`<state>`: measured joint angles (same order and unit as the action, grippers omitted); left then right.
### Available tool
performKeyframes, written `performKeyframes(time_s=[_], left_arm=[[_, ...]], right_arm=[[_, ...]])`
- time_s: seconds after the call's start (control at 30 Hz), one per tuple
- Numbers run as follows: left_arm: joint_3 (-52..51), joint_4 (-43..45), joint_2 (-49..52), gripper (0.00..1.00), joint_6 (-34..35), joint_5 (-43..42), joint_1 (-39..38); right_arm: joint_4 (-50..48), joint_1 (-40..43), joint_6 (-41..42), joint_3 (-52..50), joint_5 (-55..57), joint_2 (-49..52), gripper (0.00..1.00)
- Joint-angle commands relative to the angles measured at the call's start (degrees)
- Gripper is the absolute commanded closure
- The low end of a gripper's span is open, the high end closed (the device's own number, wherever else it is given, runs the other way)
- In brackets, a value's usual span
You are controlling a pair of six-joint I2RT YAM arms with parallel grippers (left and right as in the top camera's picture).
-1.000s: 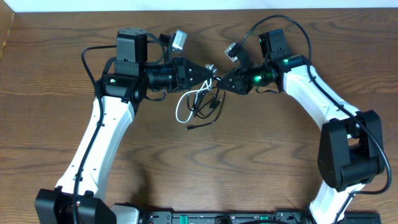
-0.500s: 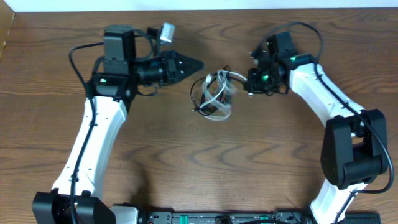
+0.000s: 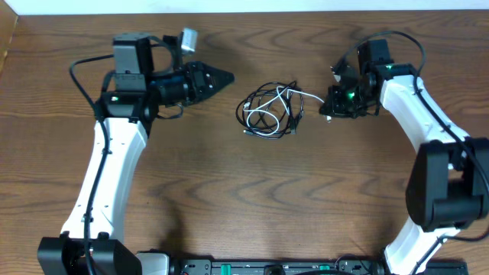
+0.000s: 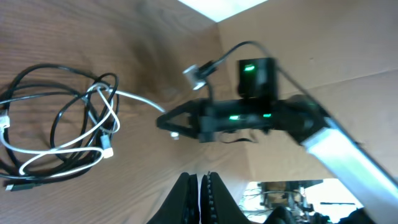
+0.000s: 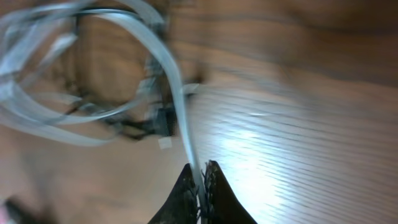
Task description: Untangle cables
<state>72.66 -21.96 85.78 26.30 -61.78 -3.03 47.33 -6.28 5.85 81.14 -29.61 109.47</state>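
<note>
Cables [image 3: 267, 111] lay bunched mid-desk [image 3: 229, 191] overhead, a white strand [image 3: 309, 96] running to my right end effector [image 3: 327, 111]; I judged a slow, level outward pull best. Left wrist: the left end effector [image 4: 199, 184] was pinched together, empty. Right wrist: it was clamped on that white strand.

Bare table [image 3: 229, 191] is seen all round the cables [image 3: 267, 113]; access from their right is blocked by the right gripper [image 3: 326, 111].
</note>
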Motion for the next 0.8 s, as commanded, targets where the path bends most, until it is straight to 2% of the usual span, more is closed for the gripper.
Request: performKeyframes(time_s=[0.0, 0.07, 0.1, 0.2, 0.33, 0.57, 0.67, 0.77], left_arm=[[0.3, -0.5, 1.1, 0.89, -5.0, 5.2, -3.0], [0.3, -0.5, 1.6, 0.83, -6.2, 8.6, -5.6], [0.3, -0.5, 1.9, 0.75, -6.2, 11.0, -7.1], [0.3, -0.5, 3.2, 0.61, -6.1, 18.6, -11.5], [0.3, -0.4, 6.1, 0.50, -5.7, 25.3, -16.2], [0.3, 1.5, 13.6, 0.47, -3.1, 30.4, -21.2], [0.3, 2.1, 16.3, 0.57, -2.8, 30.3, -22.3], [0.3, 1.4, 17.3, 0.58, -0.8, 30.3, -23.2]], right_arm=[[-0.2, -0.9, -5.9, 1.4, -9.0, -9.1, 0.99], [-0.2, -1.4, -5.7, 1.4, -8.1, -13.2, 0.99], [-0.1, -1.4, -5.0, 1.4, -7.5, -15.2, 0.99], [0.3, -1.4, -0.8, 1.4, -4.6, -19.4, 0.99], [0.7, -1.4, 1.4, 1.4, -3.8, -22.7, 0.99], [2.5, -1.6, 1.6, 1.4, -3.5, -23.3, 0.99], [3.1, -1.6, 1.6, 1.4, -2.5, -23.3, 0.99], [3.8, -1.6, 1.6, 1.3, -0.8, -23.3, 0.99]])
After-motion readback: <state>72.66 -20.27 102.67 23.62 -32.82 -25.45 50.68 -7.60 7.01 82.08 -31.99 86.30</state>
